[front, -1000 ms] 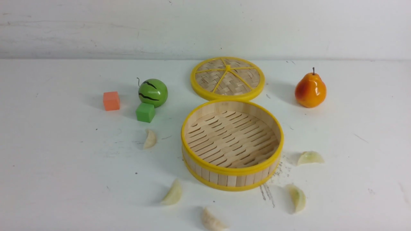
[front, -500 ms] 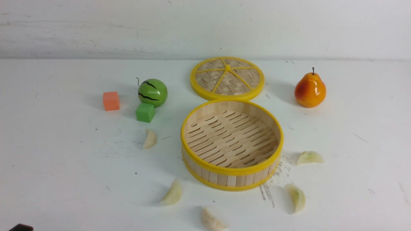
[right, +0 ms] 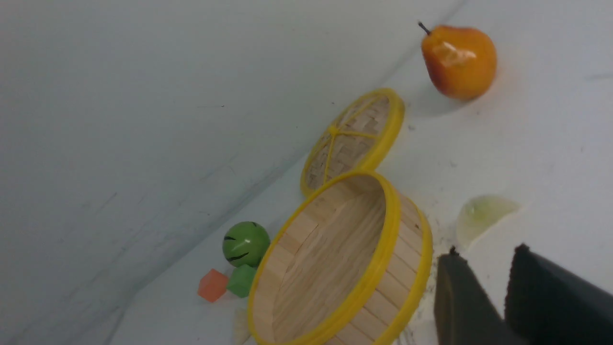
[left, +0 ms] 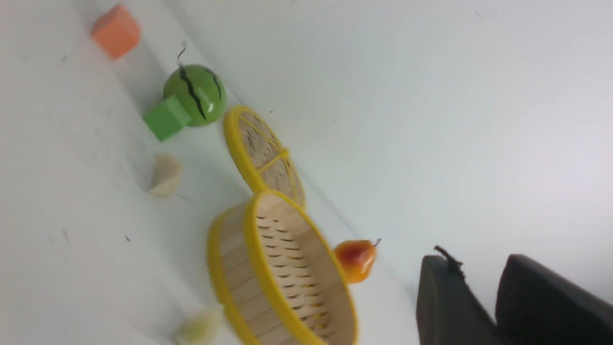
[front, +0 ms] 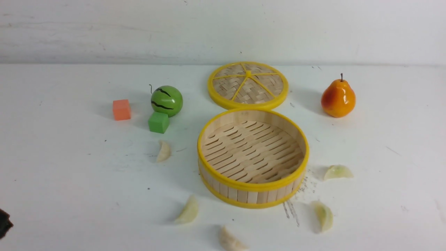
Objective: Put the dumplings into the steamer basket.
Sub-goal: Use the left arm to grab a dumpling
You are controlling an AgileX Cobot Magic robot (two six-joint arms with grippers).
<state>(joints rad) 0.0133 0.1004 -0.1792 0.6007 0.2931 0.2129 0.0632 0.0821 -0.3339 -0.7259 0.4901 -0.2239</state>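
My left gripper [left: 479, 266] and right gripper [right: 486, 258] stand slightly parted, holding nothing; pleated crescent dumplings [front: 188, 210] lie around the slatted bamboo basket [front: 244, 195].

On my scuffed white bench [front: 69, 174] I see the steamer basket [front: 251, 196] at centre, the lid [front: 248, 85] just behind it, five dumplings [front: 164, 151] scattered around it, an orange cube [front: 121, 109], a green cube [front: 158, 122] and a toy watermelon [front: 167, 100] on the left, and a pear [front: 338, 98] on the right.

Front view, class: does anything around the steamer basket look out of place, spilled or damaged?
Nothing is damaged. Five dumplings lie scattered on the table around the steamer basket, none inside it. Its lid lies flat behind it, off. Dark scuff marks streak the table by the basket's near right side.
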